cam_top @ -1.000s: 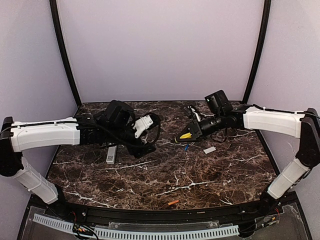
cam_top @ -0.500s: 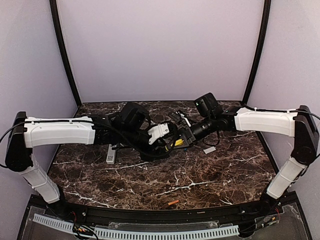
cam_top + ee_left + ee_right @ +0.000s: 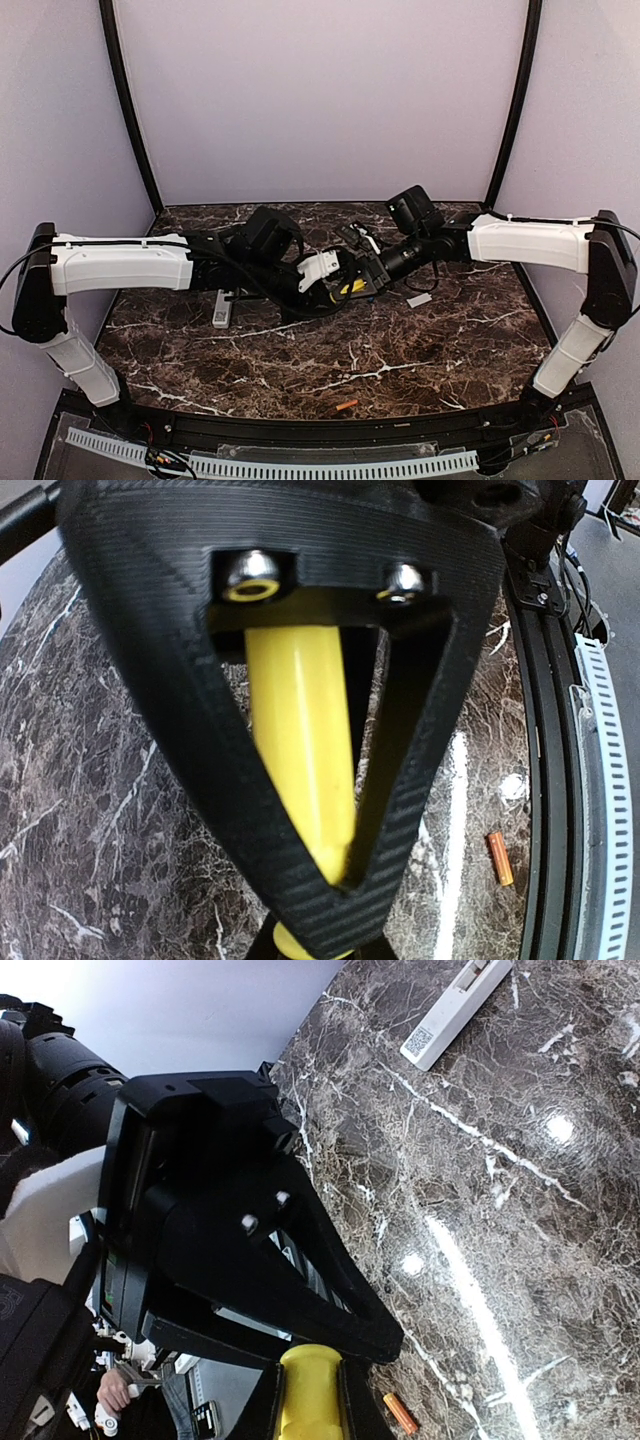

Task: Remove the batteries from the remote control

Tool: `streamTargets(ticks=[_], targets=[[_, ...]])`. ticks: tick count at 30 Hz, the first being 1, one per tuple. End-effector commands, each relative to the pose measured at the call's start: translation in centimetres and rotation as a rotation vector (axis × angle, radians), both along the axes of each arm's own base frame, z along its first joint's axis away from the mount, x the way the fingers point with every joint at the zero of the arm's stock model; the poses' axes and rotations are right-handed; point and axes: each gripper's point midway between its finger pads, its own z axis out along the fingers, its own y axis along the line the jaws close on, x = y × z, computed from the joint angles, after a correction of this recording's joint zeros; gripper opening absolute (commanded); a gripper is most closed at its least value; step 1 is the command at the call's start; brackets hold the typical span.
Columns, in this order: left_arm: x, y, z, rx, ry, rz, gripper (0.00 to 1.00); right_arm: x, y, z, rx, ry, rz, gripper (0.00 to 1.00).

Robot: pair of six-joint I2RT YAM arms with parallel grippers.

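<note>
left gripper [image 3: 336, 284] + right gripper [image 3: 310, 1405] both clamp screwdriver [image 3: 300, 760] | orange battery [image 3: 346, 405] by front edge [image 3: 250, 418]

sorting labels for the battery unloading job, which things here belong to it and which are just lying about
Belongs to the job:
- remote control, flat on the table
- orange battery, loose near the front edge; it is the only battery that shows

Not part of it:
- white cover, lying on the table
- yellow-handled screwdriver, gripped rather than lying
</note>
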Motion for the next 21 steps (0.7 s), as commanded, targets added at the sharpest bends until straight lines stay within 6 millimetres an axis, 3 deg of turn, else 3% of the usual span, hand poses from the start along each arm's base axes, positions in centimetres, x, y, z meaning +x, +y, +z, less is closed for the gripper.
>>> streamTargets(ticks=[1,9,17,21], targets=[[-0.3,-0.6,1.2,-0.027,-0.008,-0.02,0.08,-0.3,0.8,0.4,0.016,-0.02,0.035,0.0],[-0.5,-0.6,1.0,-0.028,0.009,-0.015,0.0,0.0,0.8,-0.3,-0.005,-0.016,0.018,0.0],[-0.2,-0.3,0.6,-0.036,0.012,0.021,0.0,0.8,0.8,0.6,-0.004,-0.069,-0.017,0.39],[-0.1,0.1,0.4,-0.037,0.009,0.044,0.0,1.3,0.8,1.0,-0.005,-0.09,-0.035,0.49]])
